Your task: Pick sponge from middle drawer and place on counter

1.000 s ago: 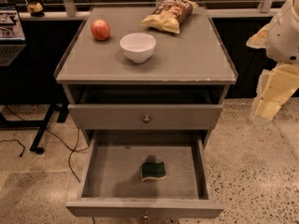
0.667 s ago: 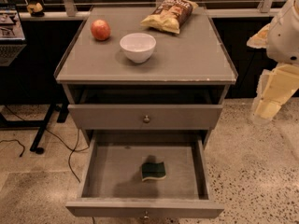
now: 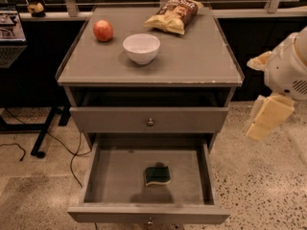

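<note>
The middle drawer is pulled open at the bottom of the grey cabinet. The dark green sponge lies flat on the drawer floor, near the middle and slightly toward the front. The counter is the cabinet's flat grey top. My gripper hangs at the right edge of the view, beside the cabinet's right side, above the floor. It is well to the right of the sponge and higher than the drawer, and it touches nothing.
On the counter stand a white bowl, a red apple at the back left and a chip bag at the back. A shut drawer front with a knob sits above the open drawer. Cables and a desk leg are on the left.
</note>
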